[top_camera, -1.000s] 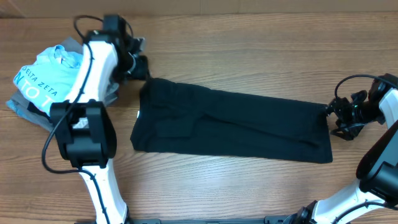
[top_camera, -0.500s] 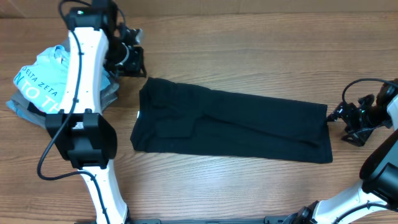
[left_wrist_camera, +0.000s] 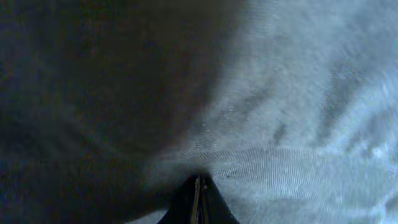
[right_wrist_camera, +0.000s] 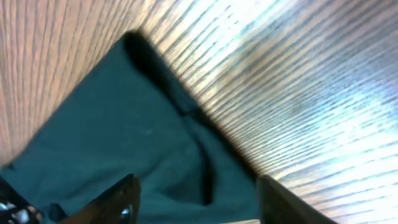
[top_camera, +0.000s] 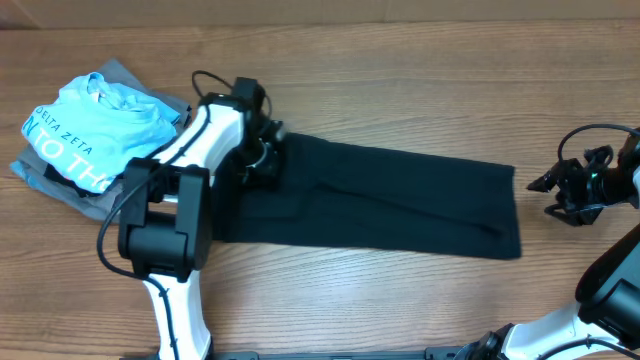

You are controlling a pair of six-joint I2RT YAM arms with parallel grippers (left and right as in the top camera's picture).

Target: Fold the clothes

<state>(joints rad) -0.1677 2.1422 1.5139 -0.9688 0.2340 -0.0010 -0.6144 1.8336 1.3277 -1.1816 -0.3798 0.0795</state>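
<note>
A wood-grain table (top_camera: 400,60) fills the overhead view. The black T-shirt (top_camera: 400,205) lies on it as one long flat band, running from left of centre out towards the right edge, about midway between the far and near edges. That shape suggests the lengthwise folds are done and the ends must now be brought together.

In the far-left corner sits a heap of other clothing, well apart from the job: a light-blue tee (top_camera: 80,125) on top of grey garments (top_camera: 45,178).

The left pincer (top_camera: 268,155) is down on the shirt's far-left end. In its wrist view cloth fills the frame and the fingertips meet in a tight point (left_wrist_camera: 199,198), so it is clenched. Whether it has a pinch of fabric between them I cannot tell, though this is a likely spot to lift that end from.

The right pincer (top_camera: 556,190) hangs just off the shirt's right end, near the right edge of the table and not touching the cloth. Its fingers are spread wide (right_wrist_camera: 198,190), with the shirt's corner framed between them, probably lined up to take that end.
</note>
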